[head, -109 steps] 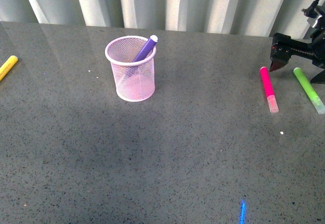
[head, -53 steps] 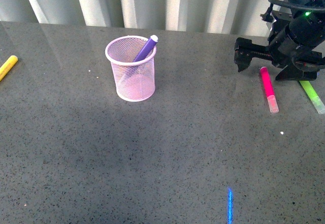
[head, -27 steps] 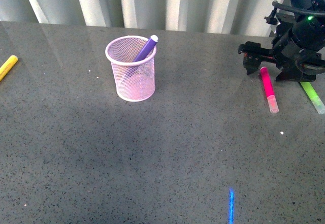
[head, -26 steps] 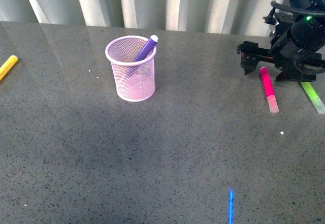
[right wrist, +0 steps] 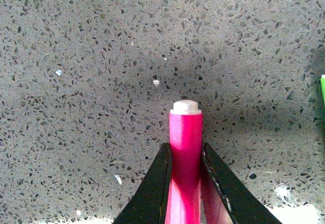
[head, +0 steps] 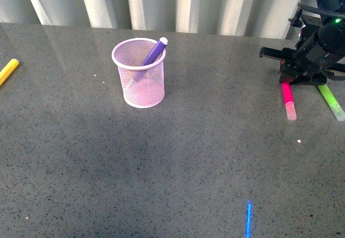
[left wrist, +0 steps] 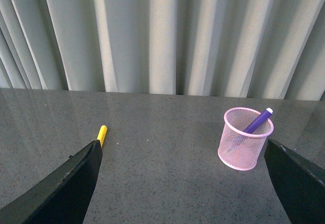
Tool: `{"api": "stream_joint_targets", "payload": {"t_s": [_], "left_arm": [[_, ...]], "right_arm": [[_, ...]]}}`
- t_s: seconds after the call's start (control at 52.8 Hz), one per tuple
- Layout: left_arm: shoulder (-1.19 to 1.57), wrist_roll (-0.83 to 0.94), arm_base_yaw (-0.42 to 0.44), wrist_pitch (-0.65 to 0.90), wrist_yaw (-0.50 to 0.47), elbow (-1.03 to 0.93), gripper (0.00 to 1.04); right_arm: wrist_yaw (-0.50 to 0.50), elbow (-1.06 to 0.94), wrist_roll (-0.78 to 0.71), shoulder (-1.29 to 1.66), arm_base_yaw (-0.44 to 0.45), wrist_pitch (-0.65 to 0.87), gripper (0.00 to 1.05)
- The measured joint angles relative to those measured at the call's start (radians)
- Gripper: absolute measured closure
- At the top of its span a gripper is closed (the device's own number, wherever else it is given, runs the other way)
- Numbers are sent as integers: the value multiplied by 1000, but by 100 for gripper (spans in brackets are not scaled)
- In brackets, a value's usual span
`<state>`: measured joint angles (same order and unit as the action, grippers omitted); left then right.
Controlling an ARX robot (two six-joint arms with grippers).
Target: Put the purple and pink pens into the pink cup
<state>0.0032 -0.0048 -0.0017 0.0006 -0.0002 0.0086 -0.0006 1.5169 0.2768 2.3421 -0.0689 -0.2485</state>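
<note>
The pink cup [head: 138, 81] stands upright on the grey table, left of centre, with the purple pen [head: 154, 50] leaning inside it, its tip over the rim. At the far right the pink pen [head: 288, 99] lies on the table, its pale cap toward me. My right gripper [head: 288, 79] is down on the pen's far end and shut on its body [right wrist: 185, 153]. The left wrist view shows the cup [left wrist: 245, 144], the purple pen [left wrist: 258, 121] and my left gripper [left wrist: 187, 181] held wide open above the table with nothing between its fingers.
A lime-green marker [head: 330, 101] lies just right of the pink pen, close to the right arm. A yellow marker [head: 8, 70] rests at the far left edge. Pale curtains hang along the table's back edge. A blue light streak [head: 248, 219] marks the front.
My right gripper has come in from the right, lowered over the pink pen's far end and shut on it. Cup, purple pen and other markers have not moved.
</note>
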Motion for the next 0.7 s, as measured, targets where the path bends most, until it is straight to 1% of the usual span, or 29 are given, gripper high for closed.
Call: {"api": "stream_joint_targets", "payload": {"t_s": [0.133,0.246,0.435,0.473,0.587,0.701], "left_arm": [[0,0,0,0,0,0,7],[0,0,0,0,0,0,7],[0,0,0,0,0,0,7],[0,0,0,0,0,0,7],[0,0,0,0,0,0,7],[0,0,0,0,0,0,7]], "right_arm": [[16,-35,-21,-14,0,57,93],[35,-94,-51,-43,0,169,93],[33,-249,-146,-179,-10,463,93],[18,-286,-156,-217,-14,528,93],[-31,-352,-188,-275,-24,659,93],[-89,-425,-230,-333,-54,810,93]]}}
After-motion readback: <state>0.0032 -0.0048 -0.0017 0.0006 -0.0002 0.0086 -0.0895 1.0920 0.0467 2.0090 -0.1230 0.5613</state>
